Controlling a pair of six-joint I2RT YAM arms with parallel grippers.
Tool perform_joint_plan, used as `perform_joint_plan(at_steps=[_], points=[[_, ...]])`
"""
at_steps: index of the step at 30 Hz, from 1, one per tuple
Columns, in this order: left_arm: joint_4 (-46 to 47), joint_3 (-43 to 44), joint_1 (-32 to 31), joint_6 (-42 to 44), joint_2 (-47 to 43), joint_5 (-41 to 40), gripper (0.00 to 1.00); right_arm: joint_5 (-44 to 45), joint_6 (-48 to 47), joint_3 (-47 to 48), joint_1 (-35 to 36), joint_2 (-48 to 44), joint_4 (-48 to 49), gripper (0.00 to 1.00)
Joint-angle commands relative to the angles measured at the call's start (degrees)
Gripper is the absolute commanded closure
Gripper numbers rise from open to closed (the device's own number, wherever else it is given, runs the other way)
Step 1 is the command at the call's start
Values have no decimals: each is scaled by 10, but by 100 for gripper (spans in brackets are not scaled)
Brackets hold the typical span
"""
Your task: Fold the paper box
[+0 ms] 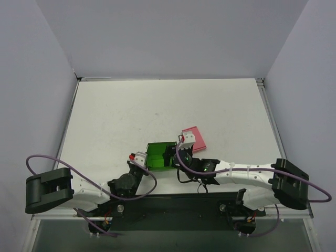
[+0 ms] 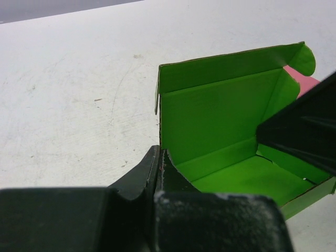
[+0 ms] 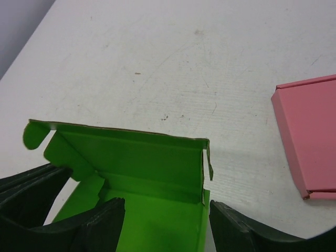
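The paper box [image 1: 157, 156] is bright green and lies open on the white table between my two grippers. Its back panel [image 2: 220, 113] stands upright, with a rounded tab at one end. My left gripper [image 2: 159, 155] is shut on the box's left side wall, one finger inside and one outside. It shows in the top view as the left gripper [image 1: 145, 160] at the box's left edge. My right gripper [image 3: 165, 210] is open and straddles the right side wall of the paper box [image 3: 142, 157]. One of its fingers [image 3: 105, 223] is inside the box; the other is outside. From above, the right gripper [image 1: 175, 155] is at the box's right end.
A flat pink box [image 1: 194, 137] lies just beyond and to the right of the green one, and shows as the pink box [image 3: 310, 136] at the right edge of the right wrist view. White table [image 1: 131, 115] extends behind, bounded by grey walls.
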Motion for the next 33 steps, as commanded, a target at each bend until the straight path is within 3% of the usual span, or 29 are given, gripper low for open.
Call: perform_joint_plan(at_steps=[1, 6, 10, 19, 29, 33], points=[[-28, 0, 19, 15, -25, 47, 100, -10, 16, -27, 9, -76, -82, 34], [-17, -4, 22, 41, -19, 66, 100, -1, 7, -32, -5, -155, -132, 28], [-8, -1, 22, 48, -5, 75, 100, -125, -38, -5, -111, -173, -150, 28], [-6, 6, 22, 51, 10, 90, 100, -328, -146, 82, -189, -99, -182, 34], [-9, 4, 23, 45, 6, 90, 100, -338, -178, 91, -197, -43, -183, 44], [-9, 6, 23, 46, 9, 91, 100, -344, -179, 94, -197, -19, -178, 56]])
